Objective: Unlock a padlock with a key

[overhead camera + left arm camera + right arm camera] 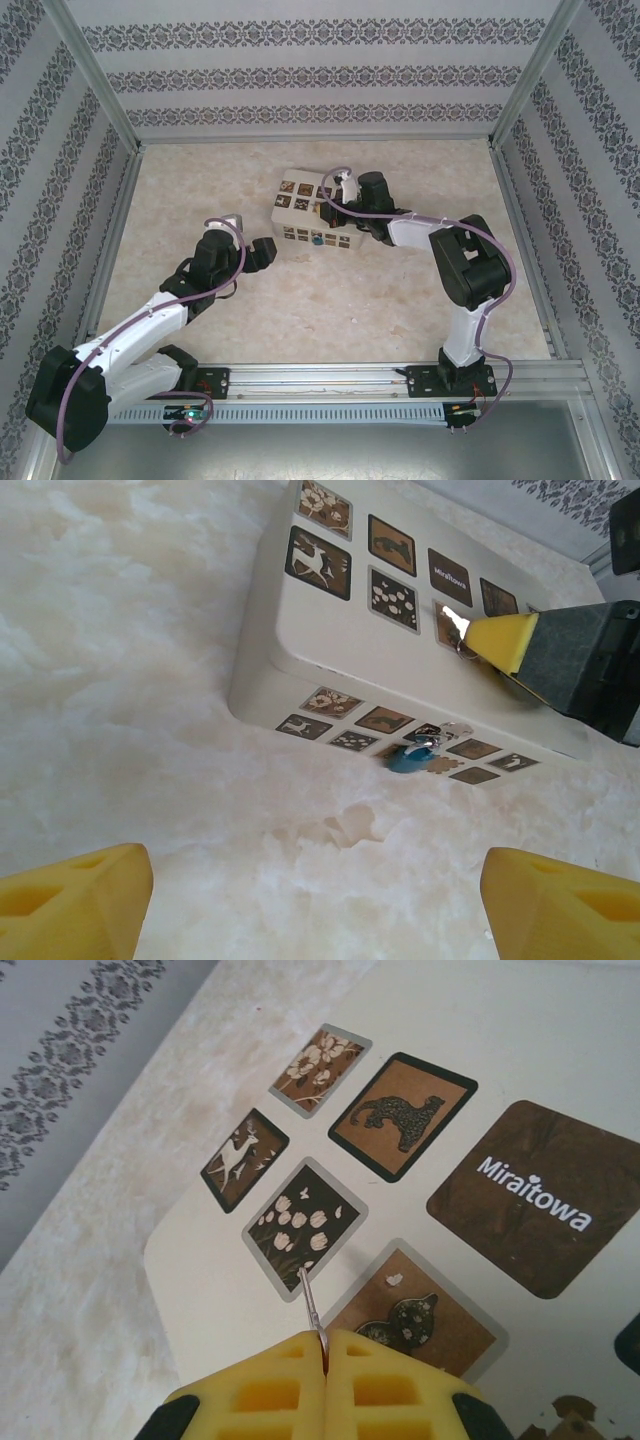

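From above: places the right gripper [328,203] over the top of the cream box [297,205], far of the table's [400,300] middle. Puts the left gripper [265,253] just off the box's near left corner, well above the table and aimed at it. Finds the padlock [317,240] at the foot of the box's near wall, a blue speck, touched by neither gripper.

From the left wrist: shows that gripper's yellow fingers [75,900] spread wide, holding nothing, with the padlock straight ahead. Leans blue body down against the box wall, silvery metal just above. Catches a glint of metal at the right gripper's tip, up over the box top.

From the right wrist: shows the yellow pads pressed together, pinching the key [310,1300], its thin shaft poking out over the dark patterned squares.

Reads as the step between: key in hand, padlock not yet steadied. Probably calls for closing the left fingers on the blue body first, then bringing the key down off the box top to the keyhole, too small to make out here.

In the way: the box wall, tight behind the padlock, with little room for a finger. Risks a twist of so thin a key between soft pads.
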Robot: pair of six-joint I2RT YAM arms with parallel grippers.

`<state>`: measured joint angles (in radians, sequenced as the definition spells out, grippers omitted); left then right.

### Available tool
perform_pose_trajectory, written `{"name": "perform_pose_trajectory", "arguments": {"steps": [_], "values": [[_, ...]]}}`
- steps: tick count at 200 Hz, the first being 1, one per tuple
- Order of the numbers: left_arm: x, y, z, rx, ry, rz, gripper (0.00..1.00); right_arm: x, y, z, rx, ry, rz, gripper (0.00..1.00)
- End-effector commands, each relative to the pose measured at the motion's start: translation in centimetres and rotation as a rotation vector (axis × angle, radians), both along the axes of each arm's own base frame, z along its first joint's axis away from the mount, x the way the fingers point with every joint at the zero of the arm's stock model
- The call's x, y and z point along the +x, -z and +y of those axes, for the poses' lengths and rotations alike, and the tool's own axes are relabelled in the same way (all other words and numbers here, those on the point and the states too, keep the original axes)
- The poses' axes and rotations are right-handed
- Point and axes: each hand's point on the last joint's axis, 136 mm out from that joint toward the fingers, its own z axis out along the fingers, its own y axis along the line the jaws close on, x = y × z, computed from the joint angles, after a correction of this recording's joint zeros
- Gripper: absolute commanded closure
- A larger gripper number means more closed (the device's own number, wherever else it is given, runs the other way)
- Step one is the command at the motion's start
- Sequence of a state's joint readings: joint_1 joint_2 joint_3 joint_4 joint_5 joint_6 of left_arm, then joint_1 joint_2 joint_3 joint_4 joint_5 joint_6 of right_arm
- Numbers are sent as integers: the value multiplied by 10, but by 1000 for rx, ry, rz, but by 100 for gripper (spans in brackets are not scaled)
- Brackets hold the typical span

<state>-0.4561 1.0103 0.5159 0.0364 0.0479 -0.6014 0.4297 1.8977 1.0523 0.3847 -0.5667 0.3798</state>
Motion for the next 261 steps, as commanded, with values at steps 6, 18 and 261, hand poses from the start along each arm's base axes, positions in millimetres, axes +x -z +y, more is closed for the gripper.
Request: {"name": "perform_pose_trajectory", "arguments": {"steps": [6, 18, 261], "values": [[3, -7, 2, 15, 15, -52, 14, -70, 74, 4, -48, -62, 316, 100], [3, -6, 2, 18, 18, -54, 14, -77, 74, 5, -30, -65, 326, 100], [43, 65, -81, -88, 313, -10, 23, -27, 15, -39, -24, 123, 213, 100]]}}
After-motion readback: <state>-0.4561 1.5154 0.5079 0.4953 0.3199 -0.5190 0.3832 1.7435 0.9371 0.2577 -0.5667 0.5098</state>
